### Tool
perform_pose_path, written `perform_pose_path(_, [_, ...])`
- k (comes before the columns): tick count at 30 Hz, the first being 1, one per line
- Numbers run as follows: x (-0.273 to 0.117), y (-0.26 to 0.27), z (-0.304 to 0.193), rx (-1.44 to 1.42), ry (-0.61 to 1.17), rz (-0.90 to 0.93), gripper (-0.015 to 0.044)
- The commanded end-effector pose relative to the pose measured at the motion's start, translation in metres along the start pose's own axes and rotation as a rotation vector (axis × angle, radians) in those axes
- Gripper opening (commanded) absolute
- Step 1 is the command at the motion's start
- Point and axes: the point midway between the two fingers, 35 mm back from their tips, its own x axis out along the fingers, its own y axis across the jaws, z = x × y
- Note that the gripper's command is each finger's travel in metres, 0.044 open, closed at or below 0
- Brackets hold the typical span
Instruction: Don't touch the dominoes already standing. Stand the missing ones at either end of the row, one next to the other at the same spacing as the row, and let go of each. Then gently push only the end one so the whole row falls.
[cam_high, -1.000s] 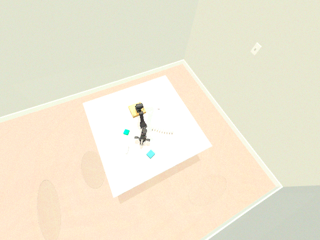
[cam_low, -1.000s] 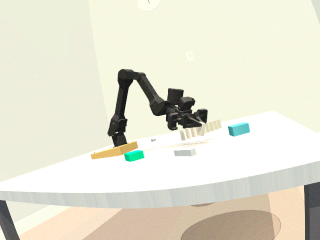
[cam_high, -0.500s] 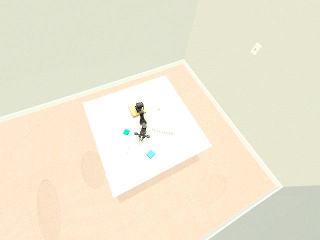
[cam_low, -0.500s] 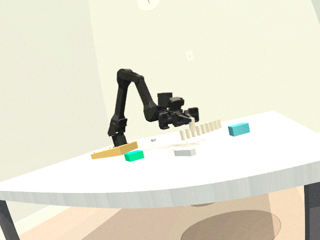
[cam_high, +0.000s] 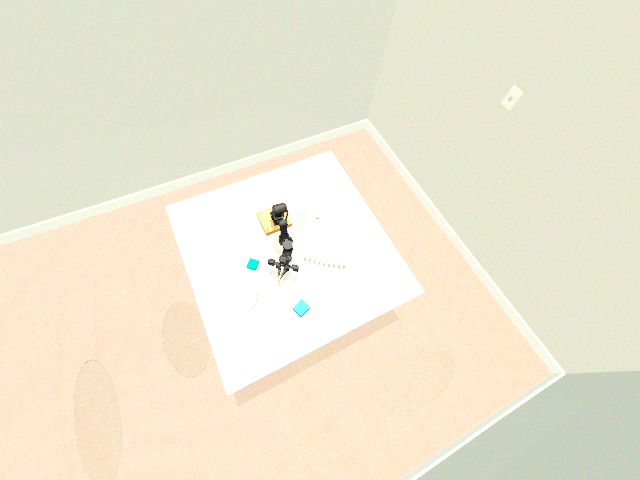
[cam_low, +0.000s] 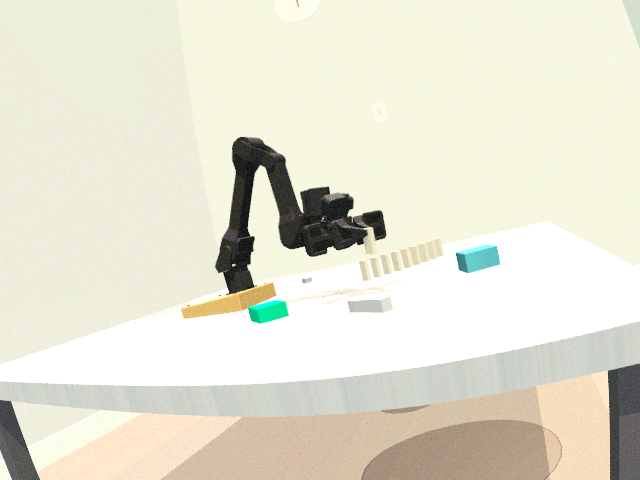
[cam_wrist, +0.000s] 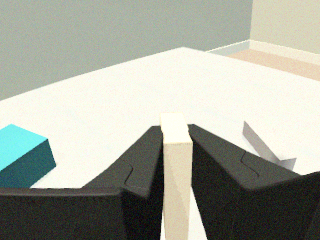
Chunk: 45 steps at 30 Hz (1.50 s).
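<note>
My gripper (cam_high: 280, 275) (cam_low: 367, 232) (cam_wrist: 172, 135) is shut on a cream domino (cam_low: 370, 242) (cam_wrist: 177, 175). It holds the domino nearly upright, raised above the table, with the bottom end hanging free. Several cream dominoes stand upright in a slightly curved row; one of them (cam_low: 386, 264) shows near the row's left part in the exterior view. In the top view the row is small and pale, to the right of the gripper. The row is out of sight in the wrist view.
A teal block (cam_high: 301, 307) (cam_low: 478, 259) (cam_wrist: 25, 155), a green block (cam_high: 252, 264) (cam_low: 268, 312) and a pale grey block (cam_low: 369, 304) (cam_wrist: 262, 144) lie on the table (cam_high: 320, 175) (cam_low: 206, 356). A small grey object (cam_high: 317, 217) (cam_low: 307, 280) lies near the arm's wooden base (cam_high: 265, 223) (cam_low: 227, 302).
</note>
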Motion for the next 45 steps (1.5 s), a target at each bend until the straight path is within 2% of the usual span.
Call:
perform_pose_path(1, [-0.001,-0.001,0.002,-0.004,-0.006,-0.004,0.0028])
perform_pose_path(11, [0.000,-0.001,0.000,-0.003,-0.005,-0.005,0.0028])
perform_pose_path(33, [0.015,-0.001,-0.067,0.006,0.035,-0.017,0.0028])
perform_pose_path(45, [0.015,-0.001,-0.068,0.006,0.035,-0.017,0.0028])
